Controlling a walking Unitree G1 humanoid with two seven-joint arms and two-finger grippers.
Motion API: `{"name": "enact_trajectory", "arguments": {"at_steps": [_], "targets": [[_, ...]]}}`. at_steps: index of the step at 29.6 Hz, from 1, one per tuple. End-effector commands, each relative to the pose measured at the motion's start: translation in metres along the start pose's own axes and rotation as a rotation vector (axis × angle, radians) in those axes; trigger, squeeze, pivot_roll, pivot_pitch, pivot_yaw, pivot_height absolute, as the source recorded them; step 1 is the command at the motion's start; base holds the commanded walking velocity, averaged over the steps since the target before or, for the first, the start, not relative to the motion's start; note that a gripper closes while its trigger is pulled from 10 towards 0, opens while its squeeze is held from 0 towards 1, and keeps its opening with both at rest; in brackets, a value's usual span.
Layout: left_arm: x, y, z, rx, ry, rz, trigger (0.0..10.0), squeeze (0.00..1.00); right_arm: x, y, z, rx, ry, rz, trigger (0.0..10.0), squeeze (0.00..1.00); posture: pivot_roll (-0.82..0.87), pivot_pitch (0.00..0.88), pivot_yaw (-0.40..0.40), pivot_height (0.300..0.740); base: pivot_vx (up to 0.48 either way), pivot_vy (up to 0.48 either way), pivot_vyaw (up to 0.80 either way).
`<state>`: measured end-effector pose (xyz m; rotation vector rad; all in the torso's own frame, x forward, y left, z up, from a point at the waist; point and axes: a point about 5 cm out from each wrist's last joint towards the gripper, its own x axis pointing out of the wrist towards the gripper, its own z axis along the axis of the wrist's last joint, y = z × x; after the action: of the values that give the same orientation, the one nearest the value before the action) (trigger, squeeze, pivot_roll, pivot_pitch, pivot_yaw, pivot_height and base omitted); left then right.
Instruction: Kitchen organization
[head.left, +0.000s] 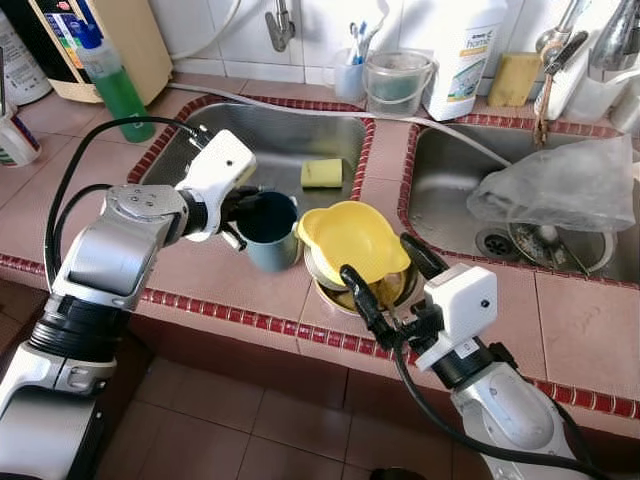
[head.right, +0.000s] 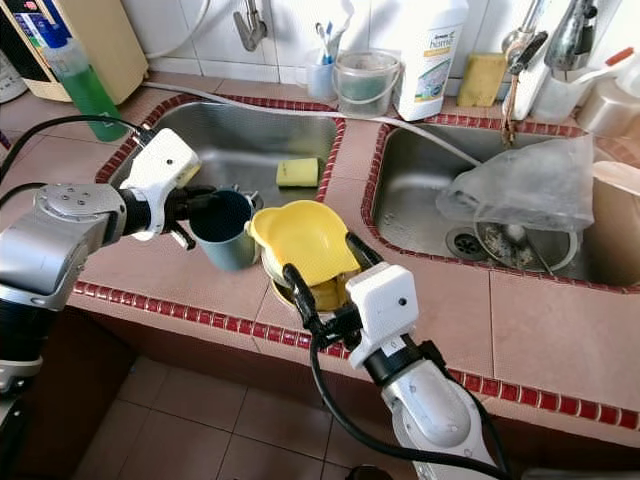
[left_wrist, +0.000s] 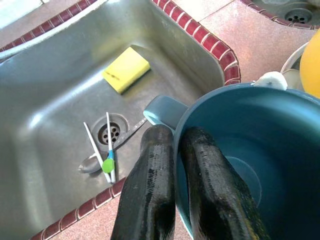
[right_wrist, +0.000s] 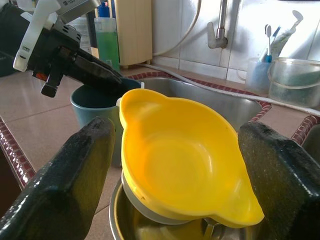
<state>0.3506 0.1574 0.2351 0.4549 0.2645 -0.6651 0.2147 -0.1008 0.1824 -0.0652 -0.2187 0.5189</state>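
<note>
Sinks flank a tiled desk (head.left: 210, 280) strip where the dishes stand. Right hand (head.left: 385, 272) is spread wide, one finger on either side of the yellow bowl (head.left: 352, 236), which sits tilted on a stack just ahead of it (nearer this arm). Left hand (head.left: 240, 212) pinches the rim of the blue mug (head.left: 268, 226), one finger inside, one outside, the handle toward the sink (head.left: 290, 135).
</note>
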Motion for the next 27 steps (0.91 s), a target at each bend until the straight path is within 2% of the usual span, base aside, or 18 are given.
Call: {"name": "enact_trajectory", "arguments": {"at_steps": [1,12,20,21,23,24,25,26,27], "targets": [[-0.002,0.001,-0.004,-0.002,0.02,-0.002,0.0,0.0,0.001,0.002,0.002,0.003,-0.016,0.005,10.0,0.0,-0.15,0.133,0.087,0.74,0.0,0.0,0.0],[-0.002,0.002,-0.004,0.002,0.011,0.009,0.0,0.0,0.002,0.001,0.002,0.001,-0.021,0.011,10.0,0.0,-0.15,0.117,0.079,0.74,0.0,0.0,0.0],[-0.003,0.01,0.001,0.001,-0.013,0.05,0.0,0.0,0.003,0.001,0.002,0.0,-0.027,0.019,10.0,0.0,-0.16,0.1,0.069,0.74,0.0,0.0,0.0],[-0.003,0.011,0.001,0.002,-0.017,0.056,0.8,0.0,0.004,0.001,0.003,0.0,-0.028,0.019,10.0,0.0,-0.16,0.097,0.068,0.74,0.0,0.0,0.0],[-0.004,0.013,0.003,0.003,-0.03,0.069,1.3,0.0,0.004,0.0,0.003,0.001,-0.033,0.018,10.0,0.0,-0.16,0.094,0.066,0.74,0.0,0.0,0.0],[-0.005,0.016,0.005,0.02,-0.04,0.086,6.5,0.0,0.005,-0.001,0.004,0.0,-0.037,0.013,10.0,0.0,-0.16,0.09,0.065,0.74,0.0,0.0,0.0],[-0.006,0.018,0.007,0.032,-0.048,0.097,6.5,0.0,0.005,-0.002,0.004,0.0,-0.039,0.009,10.0,0.0,-0.16,0.089,0.064,0.74,0.0,0.0,0.0],[-0.007,0.021,0.009,0.026,-0.059,0.113,10.0,0.0,0.005,-0.002,0.004,0.0,-0.042,0.006,10.0,0.0,-0.16,0.086,0.061,0.74,0.0,0.0,0.0],[-0.008,0.024,0.012,0.021,-0.074,0.132,10.0,0.0,0.006,-0.003,0.005,0.0,-0.044,0.005,10.0,0.0,-0.16,0.084,0.059,0.74,0.0,0.0,0.0]]}}
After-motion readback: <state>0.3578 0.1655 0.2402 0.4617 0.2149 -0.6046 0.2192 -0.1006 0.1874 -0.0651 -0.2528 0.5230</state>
